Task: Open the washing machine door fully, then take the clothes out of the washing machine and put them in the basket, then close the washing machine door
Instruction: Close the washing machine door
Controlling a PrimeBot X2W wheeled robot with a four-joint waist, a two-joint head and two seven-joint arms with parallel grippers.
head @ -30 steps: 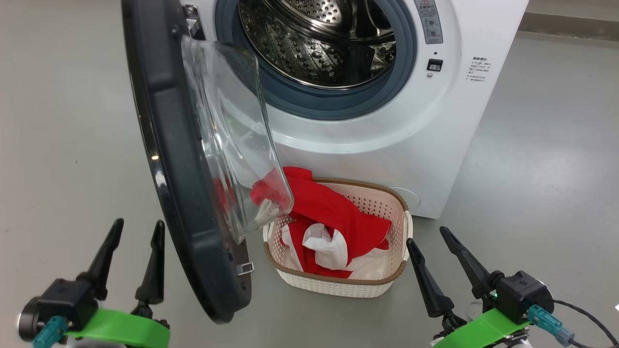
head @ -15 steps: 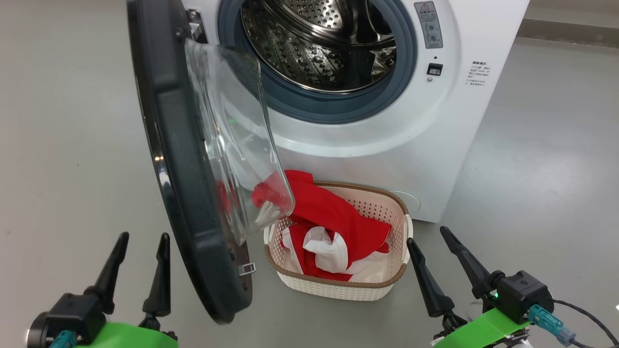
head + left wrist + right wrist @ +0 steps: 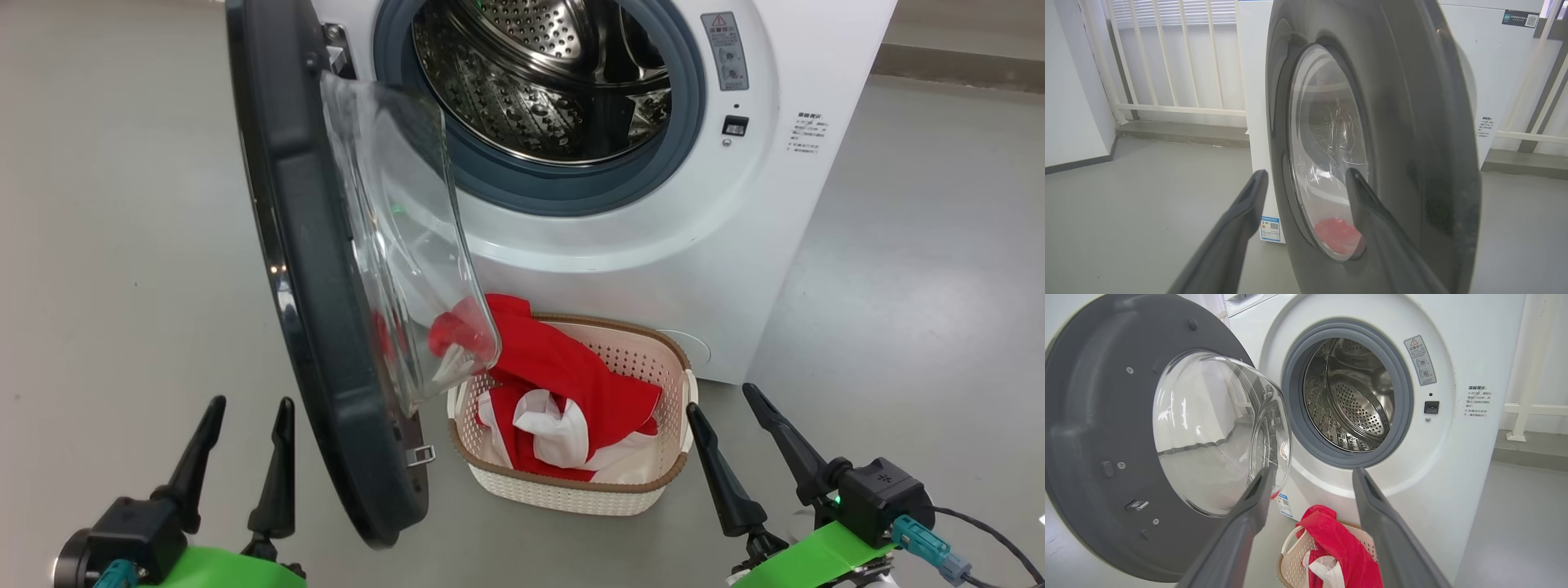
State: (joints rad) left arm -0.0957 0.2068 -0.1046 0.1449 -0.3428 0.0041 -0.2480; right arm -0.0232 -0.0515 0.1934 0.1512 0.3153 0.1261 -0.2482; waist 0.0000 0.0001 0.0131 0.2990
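Unreadably small print marks the washing machine [image 3: 620, 245] label [image 3: 725, 51].

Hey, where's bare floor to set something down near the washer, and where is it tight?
Bare floor lies wide left of the open door and again right of the washing machine. It's crowded straight ahead: the basket, full of clothes, sits close before the machine, by the door's glass.

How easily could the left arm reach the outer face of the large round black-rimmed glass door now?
Probably yes. The open left gripper sits on the outer side of the round black-rimmed washing machine door, its fingers point at that face, and nothing visible stands between them.
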